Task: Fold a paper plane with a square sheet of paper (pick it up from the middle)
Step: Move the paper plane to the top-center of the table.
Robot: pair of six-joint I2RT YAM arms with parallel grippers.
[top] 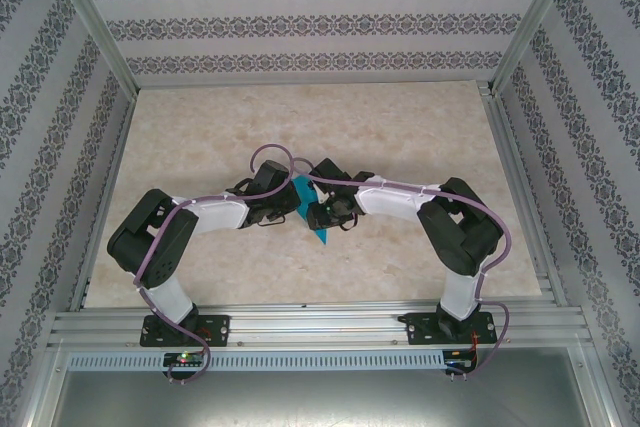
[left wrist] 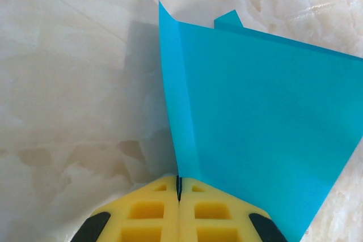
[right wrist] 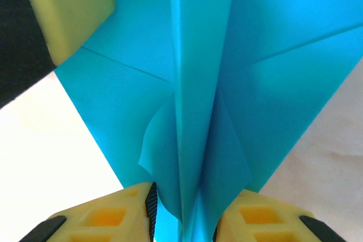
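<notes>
1. The paper [top: 308, 209], already folded into a pointed, layered shape, was near the middle of the table [top: 300, 117], a little toward its near edge. It stood on edge between the two arms, and whether its lower tip touched the surface could not be told.
2. The left gripper [left wrist: 178, 188] had its yellow pads pressed together on the paper's spine, beside a narrow crease, with one wing spreading away to the right in the left wrist view.
3. The right gripper [right wrist: 184, 208] straddled the folded keel from the other side. Its pads stood somewhat apart with loose layers between them, so it could not be told whether it was truly pinching.
4. Risk: a curled flap bulged just above the right gripper's pads. Closing there would probably crush it into a stray crease and spoil the symmetry.
5. Risk: both grippers held thin paper close together, so any pull apart or twist between them could tear it or drag a fold open.
6. Risk: if the right gripper was loose, the paper hung from the left pinch alone and might pivot or slip out.
7. A left pad [right wrist: 68, 9] sat close to the paper in the right wrist view, so the fingers could knock each other in the little room left.
8. A purple cable [top: 265, 154] looped just behind the meeting wrists and could snag on a turn.
9. Farther out, the patterned walls [top: 300, 22] at the far and side edges and the metal rail [top: 320, 325] along the near edge stood well apart from the paper and did not seem to block it.
</notes>
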